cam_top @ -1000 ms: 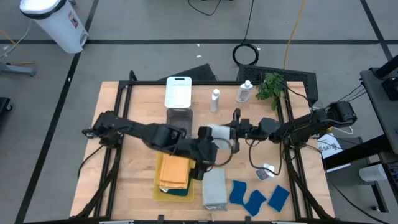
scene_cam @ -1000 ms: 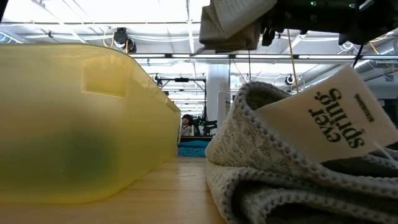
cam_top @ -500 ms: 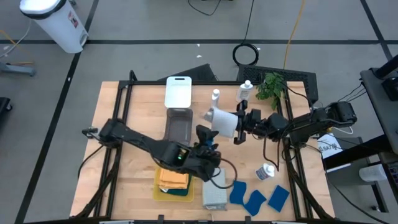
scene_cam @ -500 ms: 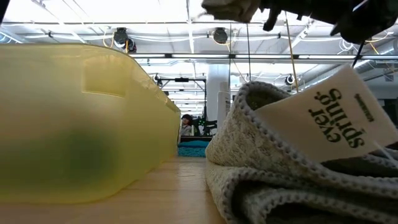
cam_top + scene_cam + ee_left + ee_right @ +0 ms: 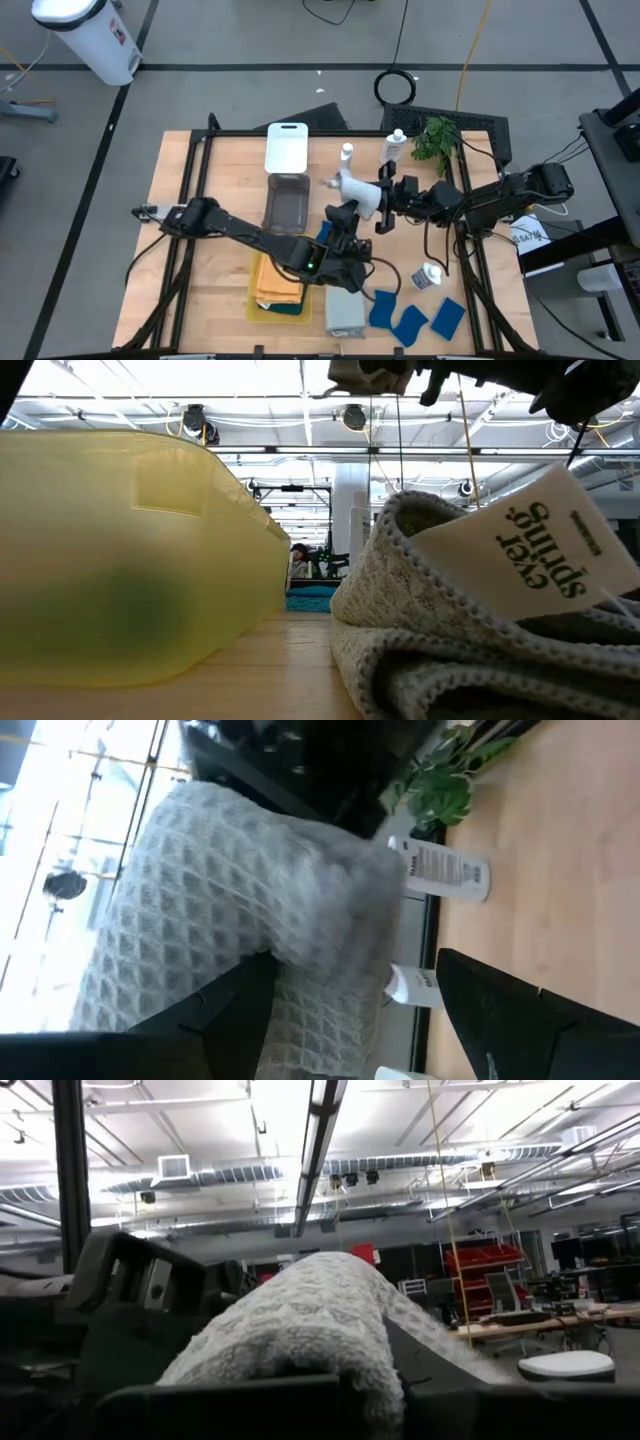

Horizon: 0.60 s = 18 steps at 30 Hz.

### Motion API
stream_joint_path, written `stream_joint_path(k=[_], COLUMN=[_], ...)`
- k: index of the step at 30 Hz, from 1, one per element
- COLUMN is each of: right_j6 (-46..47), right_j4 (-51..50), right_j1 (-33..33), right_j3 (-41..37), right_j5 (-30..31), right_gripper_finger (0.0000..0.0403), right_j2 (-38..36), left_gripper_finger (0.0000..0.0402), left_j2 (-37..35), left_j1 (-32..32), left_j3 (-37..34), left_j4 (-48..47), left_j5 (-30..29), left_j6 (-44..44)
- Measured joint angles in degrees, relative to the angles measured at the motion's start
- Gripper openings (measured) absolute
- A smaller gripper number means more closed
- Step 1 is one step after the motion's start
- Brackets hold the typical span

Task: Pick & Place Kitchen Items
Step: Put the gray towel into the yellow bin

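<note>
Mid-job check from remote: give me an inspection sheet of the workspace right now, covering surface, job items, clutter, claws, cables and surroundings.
Surface: wooden table, black frame.
Job's things: grey cloth held aloft; orange cloth in the yellow tray; folded grey cloth at the front edge; blue sponges; white bottles at the back, another lying down near the sponges.
Clutter: plant, grey tray, white tray.
Claws: right claw shut on the grey cloth; left claw open just beside it.
Cables: coil on the floor.
Surroundings: white bin.

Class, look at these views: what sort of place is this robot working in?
Probably a lab or industrial workshop, not a kitchen: a wooden table on a concrete floor, exposed ceiling ducts, and red storage bins behind.
</note>
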Motion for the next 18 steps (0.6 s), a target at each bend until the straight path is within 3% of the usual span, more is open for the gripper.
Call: stream_joint_path(k=[18], right_j6=[1.4], right_j4=[-8.5], right_j1=[0.1], right_j3=[-0.1], right_j5=[-4.4], right_gripper_finger=[0.0], right_j2=[0.2], left_gripper_finger=[0.028], left_j2=[-0.1], left_j1=[-1.0], left_j3=[0.0], left_j4=[0.1], left_j5=[-10.9], left_j6=[4.8])
